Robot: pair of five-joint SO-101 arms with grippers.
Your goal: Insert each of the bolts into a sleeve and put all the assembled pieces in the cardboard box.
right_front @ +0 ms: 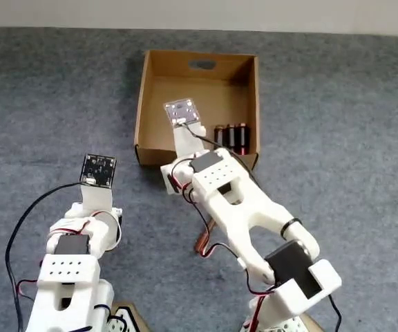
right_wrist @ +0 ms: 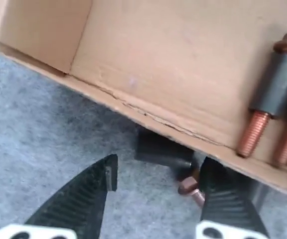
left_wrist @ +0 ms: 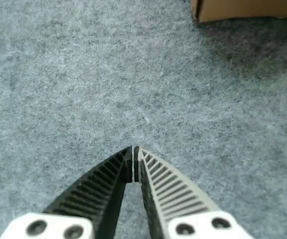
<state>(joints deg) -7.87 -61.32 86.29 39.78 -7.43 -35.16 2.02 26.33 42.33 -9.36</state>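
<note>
OK, high view: cardboard box sits far-centre on the grey tabletop. A few assembled pieces lie side by side in one near corner of it, long axes running near wall to far wall. Right arm is stretched to the box's near wall, wrist over the rim. Left arm sits well apart to the side, so right is the nearer one by far. Left wrist view: left end effector has its fingers pressed together, nothing btwn them, over bare tabletop w/ a box corner farther off. Right wrist view: right end effector has its fingers spread apart, holding nothing. Just ahead btwn the tips, on the tabletop and tight against the outside of the near wall, lies a dark sleeve w/ a copper bolt poking out, so not yet boxed. Its long axis runs roughly along the wall, i.e. across the gap from finger to finger, copper end toward the right-hand finger; can't tell if that end is head or thread. The boxed pieces point threaded ends at the near wall, heads away. Judgement: closing as is would squeeze the piece end-to-end, so the next move prob needs a wrist roll to pinch across the sleeve, then a lift over the wall.
</note>
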